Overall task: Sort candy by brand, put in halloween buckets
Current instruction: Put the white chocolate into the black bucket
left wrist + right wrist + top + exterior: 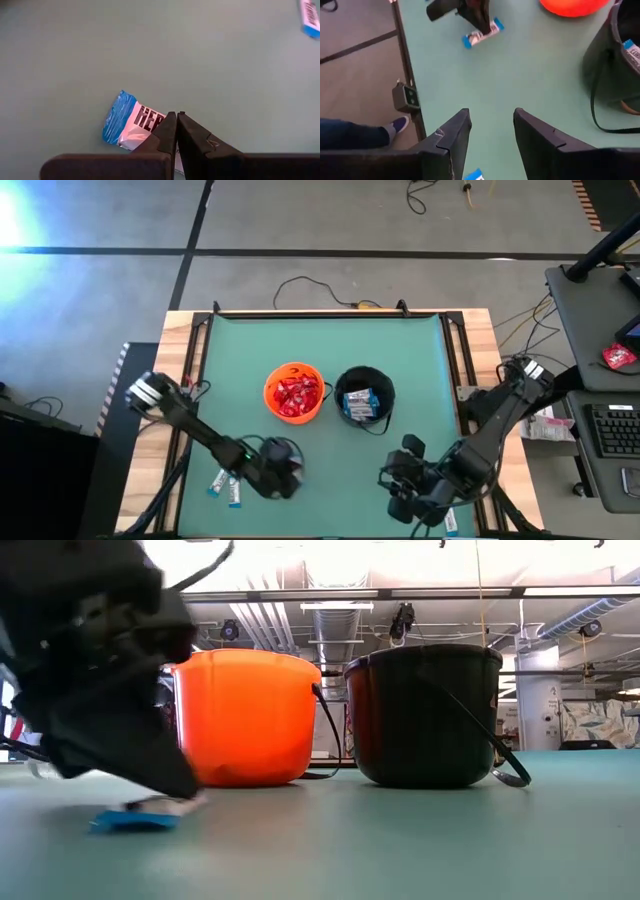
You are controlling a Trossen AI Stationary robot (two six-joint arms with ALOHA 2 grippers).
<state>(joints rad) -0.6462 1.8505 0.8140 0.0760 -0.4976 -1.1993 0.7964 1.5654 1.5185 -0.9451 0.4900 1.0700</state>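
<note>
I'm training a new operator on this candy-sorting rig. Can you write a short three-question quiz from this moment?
1. True or false: the orange bucket holds red packets.
2. Which gripper is shut on a white-and-blue bar?
A. left gripper
B. right gripper
C. neither
3. Fill in: the white-and-blue bars already sorted lie in the ____ bucket.

Key
1. True; only red wrappers show in it from above.
2. A; its fingers are pinched together on the bar's edge, while the right gripper stands open above the table with nothing between its fingers.
3. Black.
</note>
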